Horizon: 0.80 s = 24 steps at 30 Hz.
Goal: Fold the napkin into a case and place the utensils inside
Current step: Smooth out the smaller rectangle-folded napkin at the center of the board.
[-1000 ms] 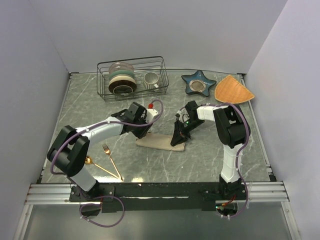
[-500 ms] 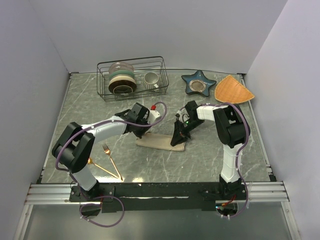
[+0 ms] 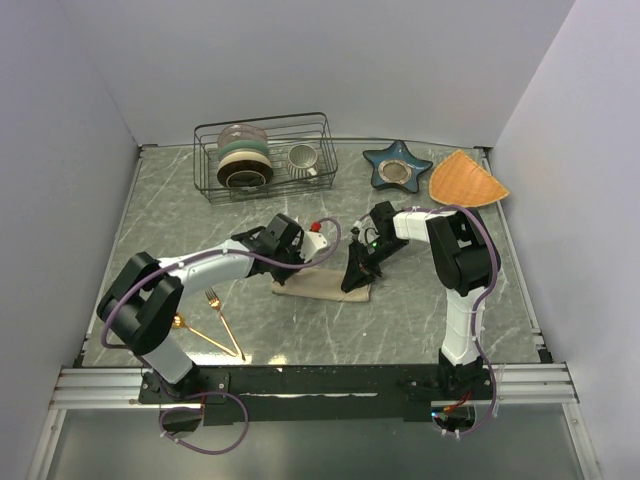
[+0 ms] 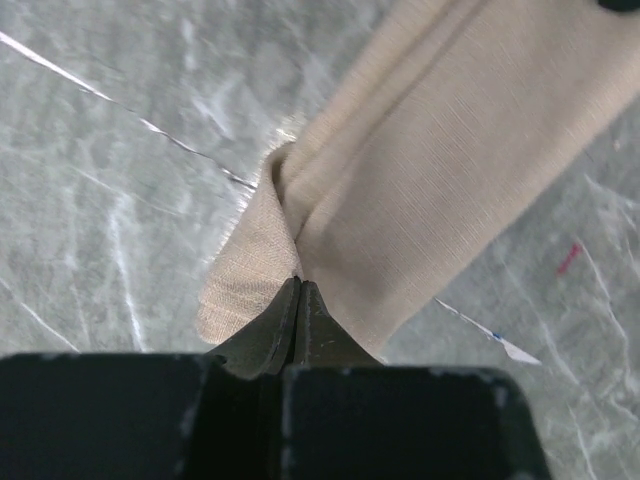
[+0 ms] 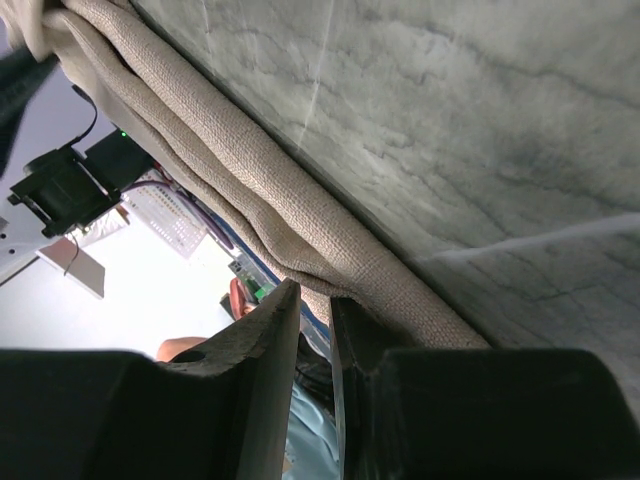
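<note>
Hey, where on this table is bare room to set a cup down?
Widest bare marble: the front strip between the napkin and the near edge, right of the fork. Also left, between dish rack and left arm. Crowded mid-table, where left hand and right hand grip the napkin.

No text, label, brand or number is readable anywhere.
</note>
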### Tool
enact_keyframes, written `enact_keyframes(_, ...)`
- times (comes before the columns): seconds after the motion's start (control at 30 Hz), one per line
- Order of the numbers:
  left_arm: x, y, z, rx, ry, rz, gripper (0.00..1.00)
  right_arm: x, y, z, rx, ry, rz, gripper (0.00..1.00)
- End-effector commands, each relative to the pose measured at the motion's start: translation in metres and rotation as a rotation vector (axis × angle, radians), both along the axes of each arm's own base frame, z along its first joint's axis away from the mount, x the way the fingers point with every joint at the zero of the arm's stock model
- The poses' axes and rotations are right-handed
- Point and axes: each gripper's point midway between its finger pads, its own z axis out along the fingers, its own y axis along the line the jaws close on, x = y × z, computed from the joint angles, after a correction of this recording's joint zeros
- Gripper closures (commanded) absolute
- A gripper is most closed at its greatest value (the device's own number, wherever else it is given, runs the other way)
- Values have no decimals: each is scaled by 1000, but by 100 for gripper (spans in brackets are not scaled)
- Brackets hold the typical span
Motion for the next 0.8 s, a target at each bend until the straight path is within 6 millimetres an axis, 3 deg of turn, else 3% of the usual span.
enact_keyframes(0.0,-16,-4,-2,-12,5,-88,99,17,-27,-46,-197,-83,-2,73)
enact_keyframes(0.33,-17,10,-35,41,74,-83,99,17,-29,-47,-210,-89,4,73)
enact_keyframes(0.4,-15,11,-32,25,83,-79,91,16,-29,-49,-212,-88,6,73)
enact_keyframes(0.47,-11,9,-15,-50,100,-73,80,17,-29,-50,-216,-91,10,73)
enact_keyframes(0.5,-11,7,-6,-83,103,-79,66,18,-30,-51,-216,-94,10,73)
enact_keyframes(0.53,-9,8,3,-114,99,-82,62,18,-30,-52,-218,-95,11,73)
enact_keyframes(0.57,-11,2,26,-185,72,-115,58,18,-30,-51,-217,-98,14,74)
enact_keyframes(0.6,-12,0,36,-215,54,-132,49,18,-30,-51,-218,-100,17,73)
enact_keyframes(0.67,-19,-3,63,-285,6,-183,44,19,-31,-51,-218,-109,22,73)
enact_keyframes(0.77,-21,4,79,-330,18,-185,38,20,-32,-50,-220,-123,30,73)
